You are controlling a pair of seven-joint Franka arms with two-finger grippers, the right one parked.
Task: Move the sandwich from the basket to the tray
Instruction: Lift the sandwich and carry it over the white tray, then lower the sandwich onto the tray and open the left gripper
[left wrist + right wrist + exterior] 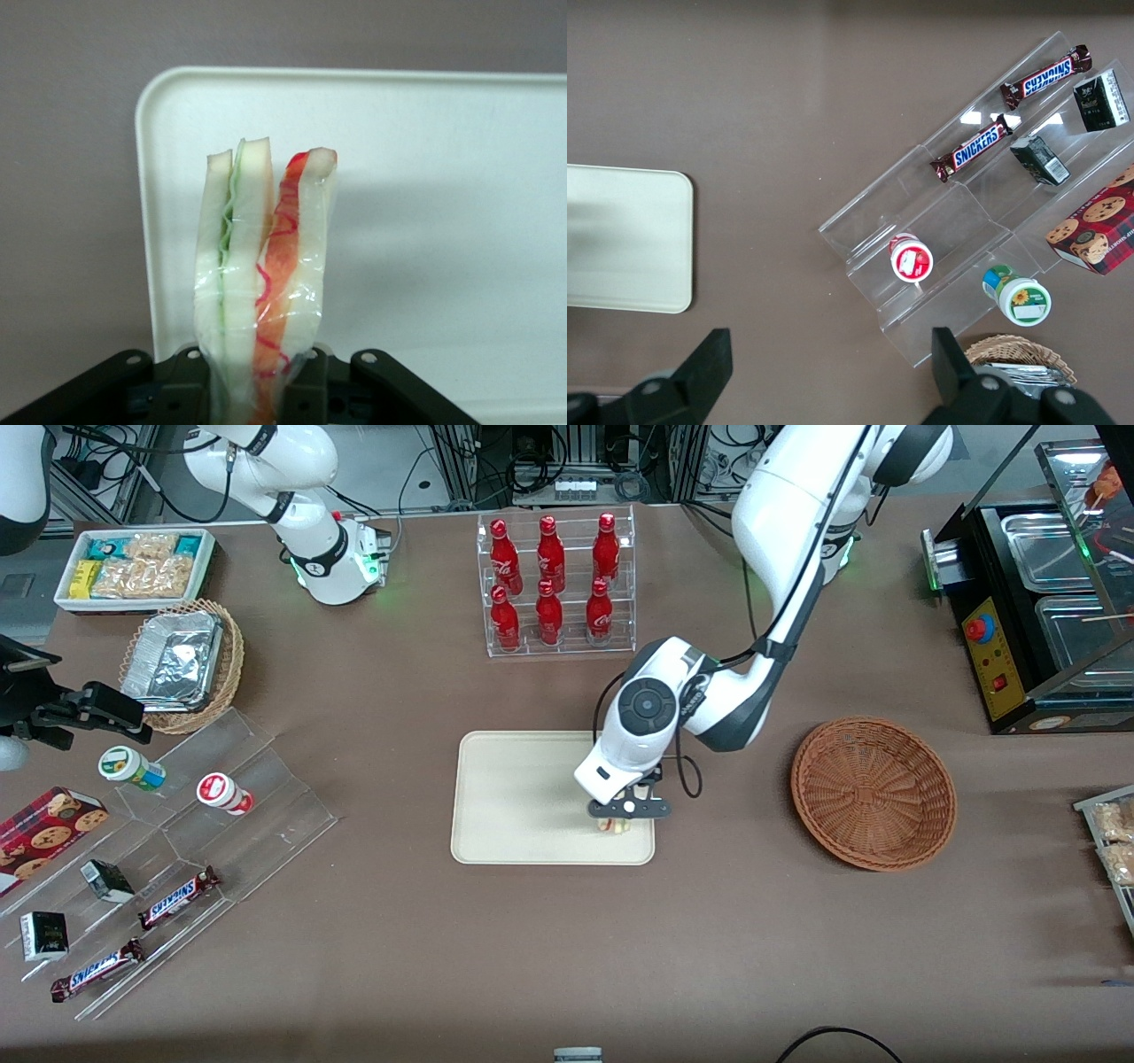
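One gripper (614, 821), low right of centre, clamps the sandwich (261, 283) upright over the tray (514, 797); you hold it so for release, basket (873, 792) emptied.

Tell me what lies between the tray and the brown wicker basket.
Only bare table: the front view shows nothing between tray and basket. The gripper, holding the sandwich, is above the tray's corner nearest the basket.
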